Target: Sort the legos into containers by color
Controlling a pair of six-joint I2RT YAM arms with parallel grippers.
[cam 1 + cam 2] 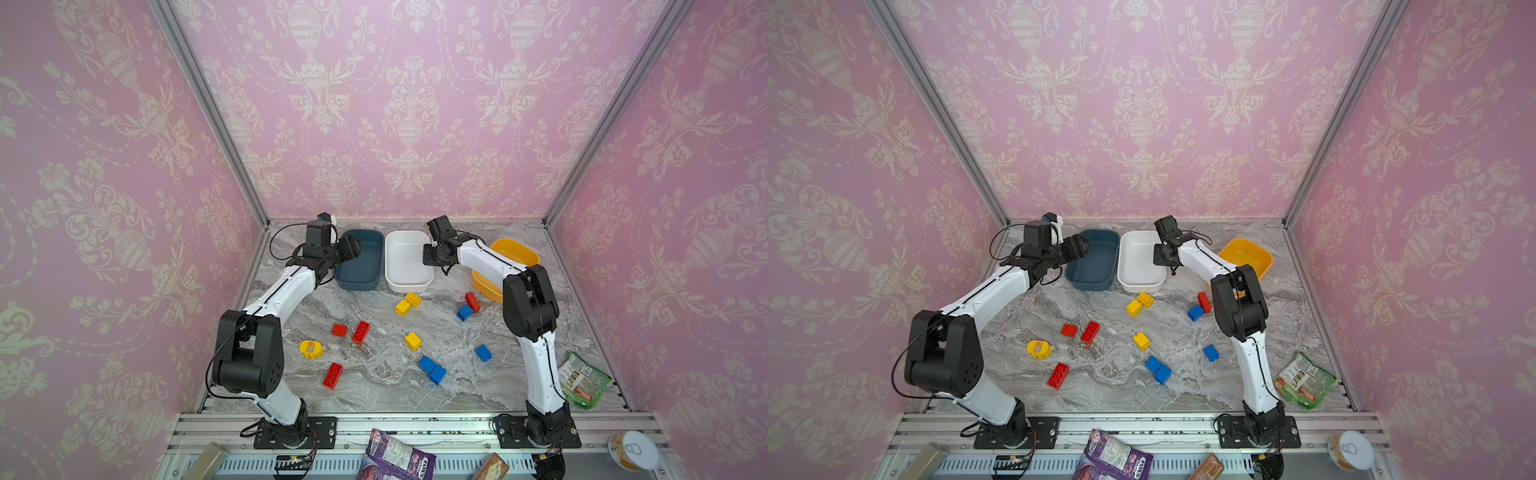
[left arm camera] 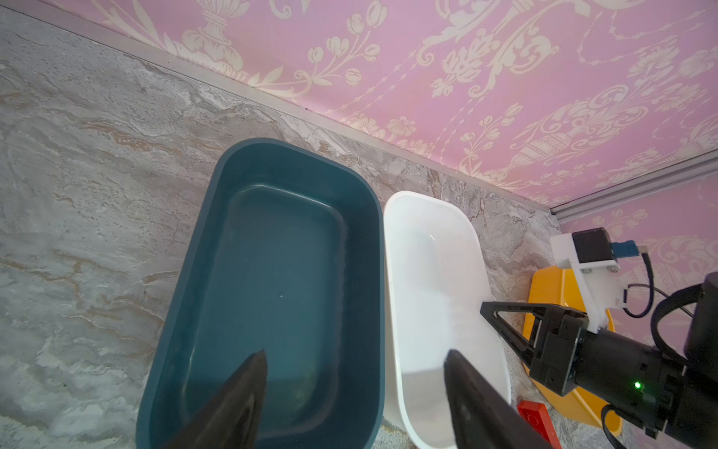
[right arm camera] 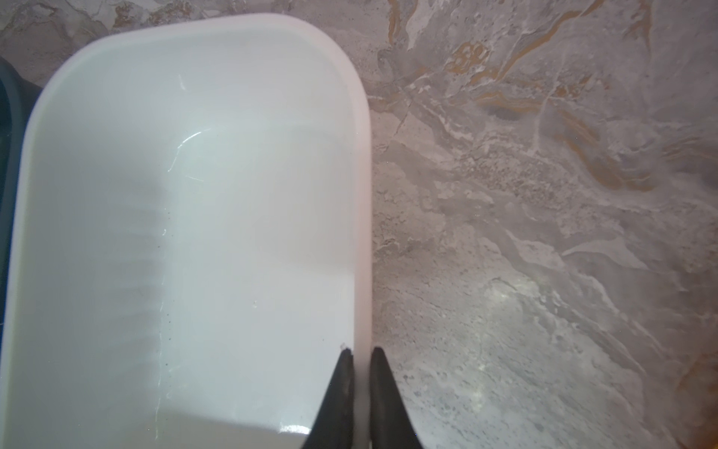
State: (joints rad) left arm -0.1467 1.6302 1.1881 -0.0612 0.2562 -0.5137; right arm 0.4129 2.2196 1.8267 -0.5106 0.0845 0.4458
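Red point(image 1: 360, 332), yellow point(image 1: 412, 340) and blue point(image 1: 432, 370) legos, plus a round yellow piece point(image 1: 311, 349), lie scattered on the marble table. At the back stand three containers, all empty where visible: teal point(image 1: 359, 282), white point(image 1: 409, 286) and yellow-orange point(image 1: 523, 249). My left gripper point(image 2: 355, 353) hangs open and empty above the left side of the teal point(image 2: 379, 272) tub. My right gripper point(image 3: 361, 351) is shut on the white container's point(image 3: 361, 194) right rim, one finger inside the wall and one outside. A red brick point(image 1: 472, 301) and a blue one point(image 1: 464, 312) lie beside the yellow-orange tub.
A green snack packet point(image 1: 582, 380) lies at the table's right edge by the right arm. Off the table in front are a purple packet point(image 1: 395, 457), a brown packet point(image 1: 494, 467) and a tin can point(image 1: 633, 451). Pink walls enclose three sides.
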